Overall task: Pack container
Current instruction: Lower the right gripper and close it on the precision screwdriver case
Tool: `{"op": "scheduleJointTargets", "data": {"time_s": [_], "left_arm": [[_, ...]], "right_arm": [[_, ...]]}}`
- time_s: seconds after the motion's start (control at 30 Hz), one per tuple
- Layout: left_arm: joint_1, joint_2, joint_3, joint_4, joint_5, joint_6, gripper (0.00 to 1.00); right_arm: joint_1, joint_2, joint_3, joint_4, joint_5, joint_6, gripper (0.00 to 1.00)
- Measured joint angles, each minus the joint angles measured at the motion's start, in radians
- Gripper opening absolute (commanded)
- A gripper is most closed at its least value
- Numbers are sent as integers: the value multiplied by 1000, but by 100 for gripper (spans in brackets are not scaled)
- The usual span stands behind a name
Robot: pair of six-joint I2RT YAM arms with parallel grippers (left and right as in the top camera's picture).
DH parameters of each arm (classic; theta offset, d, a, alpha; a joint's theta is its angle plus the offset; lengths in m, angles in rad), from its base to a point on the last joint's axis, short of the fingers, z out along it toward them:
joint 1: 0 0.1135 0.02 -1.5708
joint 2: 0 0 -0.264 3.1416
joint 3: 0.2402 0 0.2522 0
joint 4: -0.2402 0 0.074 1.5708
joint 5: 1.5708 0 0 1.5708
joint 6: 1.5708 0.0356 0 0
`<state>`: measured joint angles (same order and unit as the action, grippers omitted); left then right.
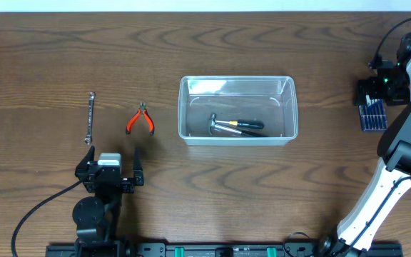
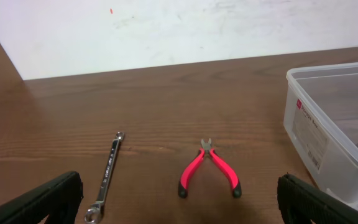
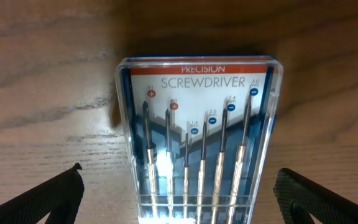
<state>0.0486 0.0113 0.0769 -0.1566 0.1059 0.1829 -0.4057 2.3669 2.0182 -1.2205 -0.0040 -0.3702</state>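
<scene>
Overhead: clear rectangular container with rounded corners holds a hammer.

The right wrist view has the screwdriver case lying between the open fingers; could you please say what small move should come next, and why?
Probably lower the right gripper straight down onto the clear plastic precision screwdriver case. Its black fingers stand open on either side of the case, which lies flat on the wooden table, outside the clear rectangular plastic container.
</scene>
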Motion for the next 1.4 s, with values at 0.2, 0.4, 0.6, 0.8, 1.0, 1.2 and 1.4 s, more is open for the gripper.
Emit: {"op": "scheduleJointTargets", "data": {"time_s": [0.2,0.4,0.6,0.8,1.0,1.2,1.4], "left_arm": [[0,0,0,0,0,0,98],[0,0,0,0,0,0,98],[0,0,0,0,0,0,98],[0,0,0,0,0,0,98],[0,0,0,0,0,0,98],[0,0,0,0,0,0,98],[0,0,0,0,0,0,98]], "right_arm": [[-3,0,-10,9,0,0,99],[-8,0,-11,10,0,-1,99],[-11,0,-11,11,0,-6,99],[-11,8,-11,8,0,-6,99],[-11,54,-10,3,10,-7,99],[-12,54,-10,5,13,-7,99],[-16,54,-10,8,20,-7,99]]}}
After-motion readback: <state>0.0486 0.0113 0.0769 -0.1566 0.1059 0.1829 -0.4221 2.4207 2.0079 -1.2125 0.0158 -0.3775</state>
